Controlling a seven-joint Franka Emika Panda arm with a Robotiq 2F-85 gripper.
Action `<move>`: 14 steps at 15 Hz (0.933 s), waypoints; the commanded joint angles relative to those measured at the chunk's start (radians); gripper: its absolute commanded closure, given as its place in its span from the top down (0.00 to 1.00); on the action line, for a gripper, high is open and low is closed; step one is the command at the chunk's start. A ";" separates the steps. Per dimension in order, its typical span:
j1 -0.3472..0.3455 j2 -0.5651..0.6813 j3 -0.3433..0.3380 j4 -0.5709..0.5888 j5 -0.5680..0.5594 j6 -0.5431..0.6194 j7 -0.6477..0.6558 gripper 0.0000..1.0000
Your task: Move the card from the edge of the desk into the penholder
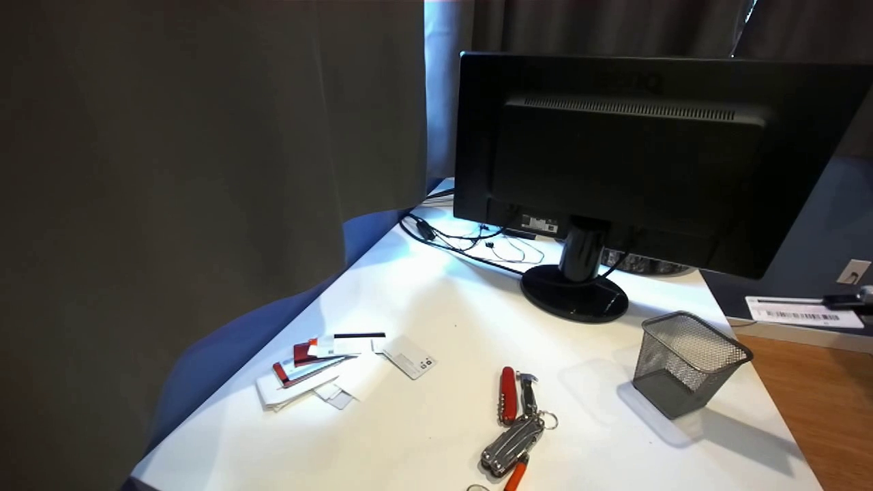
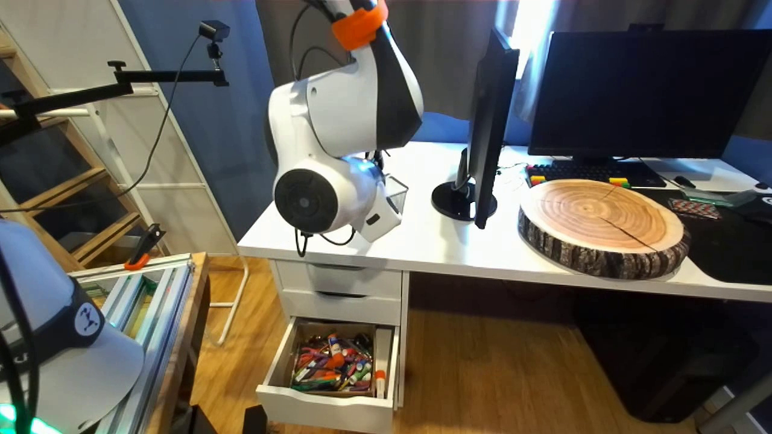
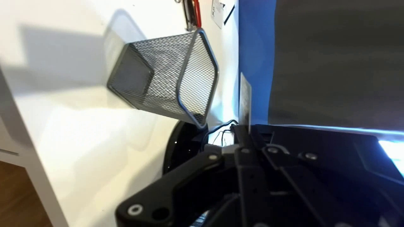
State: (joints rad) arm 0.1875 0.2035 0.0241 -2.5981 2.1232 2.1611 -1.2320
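Observation:
The white card (image 1: 794, 313) with dark print is held in the air in my gripper (image 1: 844, 301) at the right of an exterior view. The wrist view shows the card (image 3: 245, 99) nearly edge-on, clamped between the shut fingertips (image 3: 250, 130). The penholder (image 1: 709, 351), a dark grey mesh cup, stands upright on the white desk (image 1: 382, 443). In the wrist view the penholder (image 3: 162, 63) lies left of the card, its open rim facing the card's side, with a gap between. In an exterior view the penholder (image 2: 397, 191) is mostly behind the arm, and the gripper is hidden.
A black monitor (image 1: 634, 170) on a round base (image 1: 576, 300) stands behind the penholder. A red pocket knife (image 1: 508, 395) and a multitool (image 1: 511, 447) lie in front of it. Other white cards (image 1: 314, 375) lie at the left. An open drawer (image 2: 329, 410) is below.

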 commanded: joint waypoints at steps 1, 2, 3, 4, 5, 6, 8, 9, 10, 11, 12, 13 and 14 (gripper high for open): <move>0.003 -0.103 0.031 -0.004 -0.067 0.064 0.095 0.00; 0.008 -0.118 0.042 0.010 -0.092 0.093 0.116 0.00; 0.011 -0.129 0.053 0.023 -0.119 0.120 0.135 0.00; 0.015 -0.136 0.066 0.042 -0.161 0.155 0.167 0.00; 0.022 -0.139 0.081 0.064 -0.215 0.200 0.202 0.00; 0.027 -0.140 0.094 0.083 -0.261 0.236 0.234 0.00; 0.045 -0.128 0.125 0.127 -0.379 0.319 0.305 0.00; 0.055 -0.119 0.140 0.150 -0.450 0.359 0.345 0.00; 0.063 -0.111 0.153 0.165 -0.519 0.388 0.379 0.00; 0.071 -0.103 0.163 0.184 -0.598 0.413 0.420 0.00; 0.087 -0.095 0.164 0.199 -0.676 0.432 0.452 0.00; 0.087 -0.089 0.176 0.213 -0.763 0.443 0.491 0.00; 0.097 -0.083 0.182 0.227 -0.845 0.454 0.526 0.00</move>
State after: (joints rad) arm 0.2630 0.0883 0.1862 -2.4233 1.4752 2.5660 -0.8107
